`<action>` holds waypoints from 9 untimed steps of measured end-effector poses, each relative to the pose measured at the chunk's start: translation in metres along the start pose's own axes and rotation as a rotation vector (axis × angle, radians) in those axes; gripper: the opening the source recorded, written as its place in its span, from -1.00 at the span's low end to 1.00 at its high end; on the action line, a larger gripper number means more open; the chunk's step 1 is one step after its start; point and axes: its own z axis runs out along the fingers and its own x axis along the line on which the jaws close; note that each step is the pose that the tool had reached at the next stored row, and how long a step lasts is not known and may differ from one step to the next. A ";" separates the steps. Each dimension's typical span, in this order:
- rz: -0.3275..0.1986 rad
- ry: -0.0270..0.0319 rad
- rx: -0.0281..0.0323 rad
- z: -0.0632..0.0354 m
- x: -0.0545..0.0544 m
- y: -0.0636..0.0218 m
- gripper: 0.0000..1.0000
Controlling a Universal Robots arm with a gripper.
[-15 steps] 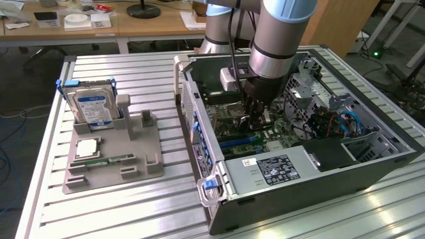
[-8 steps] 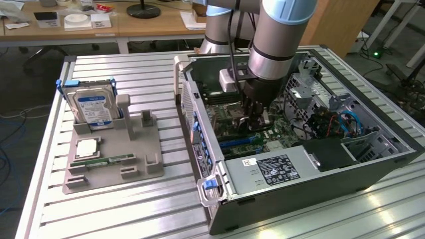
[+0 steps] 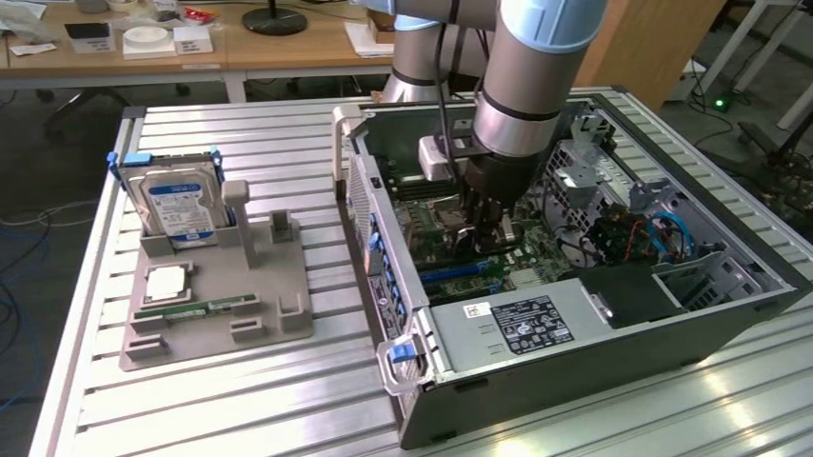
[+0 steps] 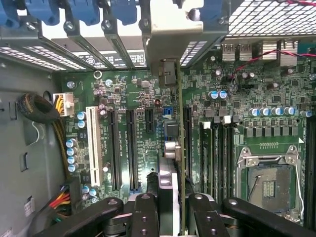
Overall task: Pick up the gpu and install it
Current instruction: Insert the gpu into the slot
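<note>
Gpu (image 4: pixel 169 168): seen edge-on, standing upright over the motherboard (image 4: pixel 128 94), on the expansion-slot side of the CPU socket (image 4: pixel 269 180). The memory slots (image 4: pixel 217 158) lie between it and the socket. Its silver bracket (image 4: pixel 170 34) reaches the rear slot frame, at the end far from the socket.

Gripper (image 4: pixel 173 215): partly closed, fingers (image 4: pixel 144 212) pinching the card's two faces. From the exterior view the gripper (image 3: pixel 493 228) sits deep inside the computer case (image 3: pixel 610 352), just beside the socket. Cannot tell whether the card edge is already in a slot.

Risks, as I judge them:
- Card edge misses its slot. The black expansion slots (image 4: pixel 131 148) run close together on the side away from the socket, so a small sideways error lands it on bare board or capacitors.
- Bracket catches on the frame or on the blue latches (image 4: pixel 84 10), tipping the card.
- The pinch is narrow, so the card may pivot in the grip under downward push.
- A tilted card leaning toward the socket would foul the memory slots.

Hard drive (image 3: pixel 178 205): outside the case on its tray, well apart from the socket.
</note>
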 end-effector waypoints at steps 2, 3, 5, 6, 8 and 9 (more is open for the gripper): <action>0.000 -0.0001 -0.0002 0.0023 0.000 0.0009 -0.44; 0.000 -0.0001 -0.0004 0.0035 0.000 0.0013 -0.44; 0.000 0.0000 -0.0007 0.0050 0.000 0.0023 -0.44; 0.000 0.0002 -0.0008 0.0053 0.000 0.0027 -0.44; 0.000 0.0001 -0.0007 0.0061 0.000 0.0034 -0.44; 0.000 0.0000 -0.0007 0.0066 0.000 0.0038 -0.44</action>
